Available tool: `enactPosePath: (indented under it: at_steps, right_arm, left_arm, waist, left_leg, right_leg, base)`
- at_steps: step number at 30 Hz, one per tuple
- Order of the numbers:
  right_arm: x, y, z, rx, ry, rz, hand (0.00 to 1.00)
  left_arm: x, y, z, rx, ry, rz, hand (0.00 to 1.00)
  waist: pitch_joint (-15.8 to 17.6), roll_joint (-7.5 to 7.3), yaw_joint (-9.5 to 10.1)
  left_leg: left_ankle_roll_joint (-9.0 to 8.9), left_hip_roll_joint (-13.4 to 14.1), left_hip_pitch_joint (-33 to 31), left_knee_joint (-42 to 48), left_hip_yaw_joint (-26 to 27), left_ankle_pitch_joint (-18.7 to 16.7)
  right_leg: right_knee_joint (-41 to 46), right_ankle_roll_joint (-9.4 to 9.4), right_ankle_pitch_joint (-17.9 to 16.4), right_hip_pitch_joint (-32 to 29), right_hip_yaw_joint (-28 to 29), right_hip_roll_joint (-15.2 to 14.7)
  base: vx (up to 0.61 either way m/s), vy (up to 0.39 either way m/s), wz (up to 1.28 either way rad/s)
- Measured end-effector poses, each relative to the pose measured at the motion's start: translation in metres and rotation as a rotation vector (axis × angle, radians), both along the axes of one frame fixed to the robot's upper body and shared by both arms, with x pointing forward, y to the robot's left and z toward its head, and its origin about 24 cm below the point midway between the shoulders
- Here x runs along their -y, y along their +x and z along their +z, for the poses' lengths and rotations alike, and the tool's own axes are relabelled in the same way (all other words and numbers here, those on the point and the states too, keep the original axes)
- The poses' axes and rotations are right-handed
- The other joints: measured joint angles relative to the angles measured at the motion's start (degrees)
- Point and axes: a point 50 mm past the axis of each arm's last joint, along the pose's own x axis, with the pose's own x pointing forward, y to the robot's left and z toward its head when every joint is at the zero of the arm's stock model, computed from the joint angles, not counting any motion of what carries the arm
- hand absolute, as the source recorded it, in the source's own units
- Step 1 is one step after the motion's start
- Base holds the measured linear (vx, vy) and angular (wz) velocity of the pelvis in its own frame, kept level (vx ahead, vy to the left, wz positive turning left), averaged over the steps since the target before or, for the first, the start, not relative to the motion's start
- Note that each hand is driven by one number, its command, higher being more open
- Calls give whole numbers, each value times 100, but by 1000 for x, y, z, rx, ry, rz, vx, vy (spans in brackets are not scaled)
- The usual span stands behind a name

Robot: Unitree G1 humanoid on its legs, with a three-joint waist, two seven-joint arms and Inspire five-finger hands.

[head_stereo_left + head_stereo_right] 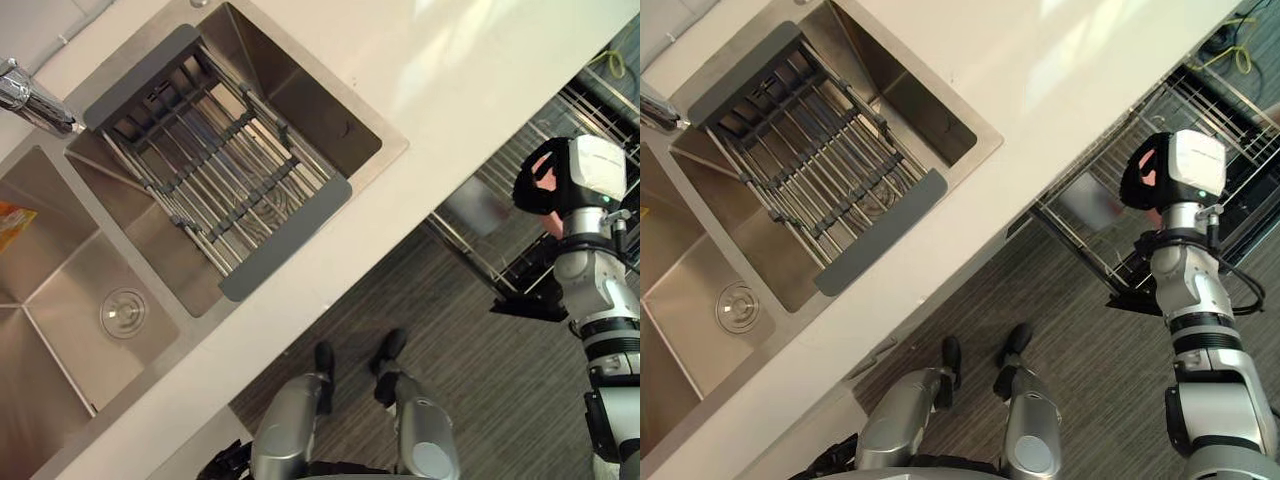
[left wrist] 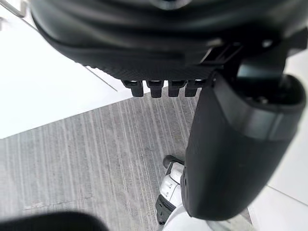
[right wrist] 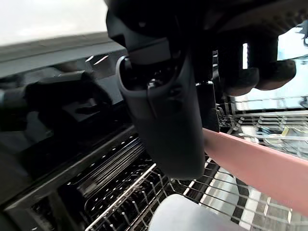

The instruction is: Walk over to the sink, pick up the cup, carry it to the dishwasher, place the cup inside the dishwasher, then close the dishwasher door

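Nothing written can be read here. An orange packet (image 1: 14, 226) in the sink basin (image 1: 60, 295), well apart from the right hand (image 1: 526, 196) clasping the pink cup (image 1: 546, 178), bears pale markings too small to make out.

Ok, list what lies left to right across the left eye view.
Faucet → draining rack → dishwasher rack → right hand gripping the pink cup.
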Motion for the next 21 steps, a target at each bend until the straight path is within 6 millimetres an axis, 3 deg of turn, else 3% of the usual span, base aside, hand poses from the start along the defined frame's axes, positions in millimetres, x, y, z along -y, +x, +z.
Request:
enactPosePath:
  at_steps: [1, 13, 16, 21]
  right_arm:
    - [2, 0, 1, 0, 27, -12, 100]
    - [20, -4, -13, -51, 190, -88, 100]
    - [26, -8, -7, 30, 251, -112, 100]
    - [31, -23, 21, 305, 389, -107, 100]
  left_arm:
    - [2, 2, 0, -1, -12, 4, 100]
    - [19, 3, -2, -18, -79, -54, 100]
    - [21, 2, -3, -25, -86, -52, 100]
    - [25, 1, -4, -33, -94, -49, 100]
  waist:
    - [8, 35, 0]
    - [22, 311, -9]
    - [21, 311, -23]
    - [29, 299, -110]
  left_leg:
    - [3, -20, -50, -23, -4, 38]
    - [48, -226, -137, -376, -108, 362]
    - [48, -243, -124, -381, -104, 378]
    - [51, -252, 101, -441, -63, 380]
  right_leg:
    - [21, -5, 8, -67, 0, -23]
    - [281, -9, 8, -383, -4, -273]
    - [328, -11, 7, -396, 13, -302]
    - [339, -10, 8, -243, 72, -296]
  base:
    - [-12, 27, 3]
    - [-3, 24, 5]
    - [0, 0, 0]
    - [23, 19, -6]
